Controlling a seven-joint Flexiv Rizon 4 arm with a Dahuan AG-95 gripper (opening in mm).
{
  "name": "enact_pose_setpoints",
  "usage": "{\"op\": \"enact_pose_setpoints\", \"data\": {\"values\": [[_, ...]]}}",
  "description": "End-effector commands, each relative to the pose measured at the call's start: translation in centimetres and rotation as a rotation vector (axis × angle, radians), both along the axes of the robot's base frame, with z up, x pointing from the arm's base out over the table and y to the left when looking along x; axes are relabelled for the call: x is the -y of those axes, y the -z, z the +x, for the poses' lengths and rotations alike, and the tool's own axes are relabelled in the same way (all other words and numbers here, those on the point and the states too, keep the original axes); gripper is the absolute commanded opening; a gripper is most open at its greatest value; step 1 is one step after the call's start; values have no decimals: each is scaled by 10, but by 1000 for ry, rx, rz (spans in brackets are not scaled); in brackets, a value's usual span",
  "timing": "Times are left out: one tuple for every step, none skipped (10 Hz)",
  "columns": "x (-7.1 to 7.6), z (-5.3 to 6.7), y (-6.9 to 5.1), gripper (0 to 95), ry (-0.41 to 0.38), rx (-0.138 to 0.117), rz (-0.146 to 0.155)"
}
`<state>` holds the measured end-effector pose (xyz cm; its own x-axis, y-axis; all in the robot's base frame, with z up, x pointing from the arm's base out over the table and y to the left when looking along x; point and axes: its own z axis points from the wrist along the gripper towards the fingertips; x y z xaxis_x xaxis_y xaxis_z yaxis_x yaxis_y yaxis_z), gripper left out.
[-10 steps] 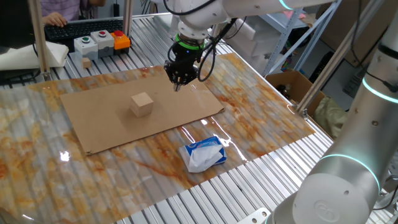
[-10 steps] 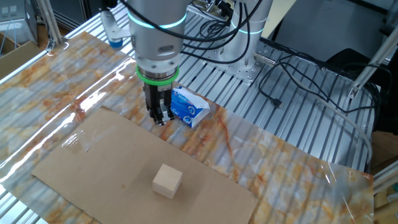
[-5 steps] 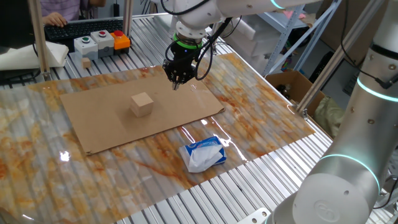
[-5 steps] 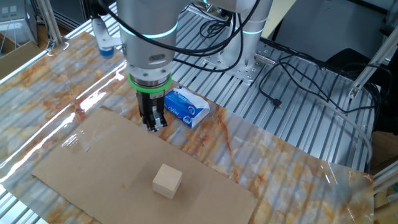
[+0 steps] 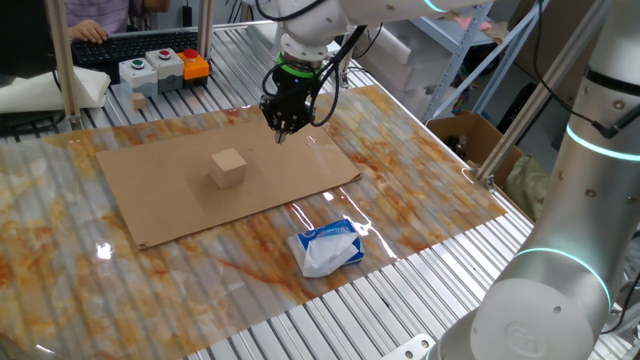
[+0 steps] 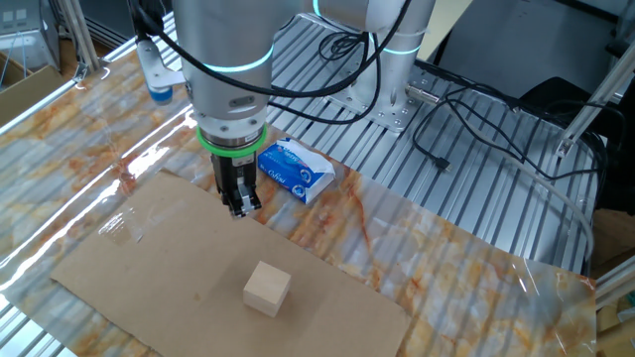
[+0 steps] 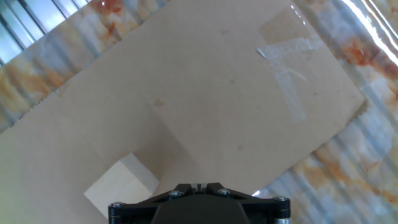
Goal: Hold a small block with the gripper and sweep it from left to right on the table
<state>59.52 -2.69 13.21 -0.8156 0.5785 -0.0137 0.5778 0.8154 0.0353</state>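
The small block is a plain light-tan wooden cube standing on the brown cardboard sheet on the marbled table. It also shows in the other fixed view and at the lower left of the hand view. The black gripper with its green ring hangs above the cardboard's far edge, apart from the block and holding nothing. Its fingers are together. In the other fixed view the gripper is behind the block. In the hand view the gripper shows only at the bottom edge.
A white-and-blue soft packet lies on the marbled sheet near the front slats; it also shows in the other fixed view. A button box and a tiny tan block sit at the back. An open cardboard box stands off the table's right side.
The gripper has shifted a little along the cardboard's far edge, toward the left in both fixed views, still shut. The block and packet have not moved.
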Motion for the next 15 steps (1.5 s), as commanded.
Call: {"op": "enact_pose_setpoints", "data": {"values": [[0, 2, 2, 0, -2, -2, 1], [1, 3, 4, 0, -4, -3, 2], [1, 4, 6, 0, -4, -3, 3], [2, 5, 8, 0, -6, -3, 2], [3, 7, 10, 0, -6, -3, 2], [3, 8, 12, 0, -6, -3, 3], [4, 9, 14, 0, -6, -3, 3], [5, 10, 16, 0, -7, -3, 3], [5, 11, 18, 0, -7, -2, 2], [5, 11, 19, 0, -7, -2, 3], [5, 11, 20, 0, -7, -2, 2], [5, 12, 21, 0, -8, -2, 3], [5, 12, 22, 0, -8, -2, 3], [5, 12, 23, 0, -6, -2, 3], [5, 12, 25, 0, -5, -2, 3]]}}
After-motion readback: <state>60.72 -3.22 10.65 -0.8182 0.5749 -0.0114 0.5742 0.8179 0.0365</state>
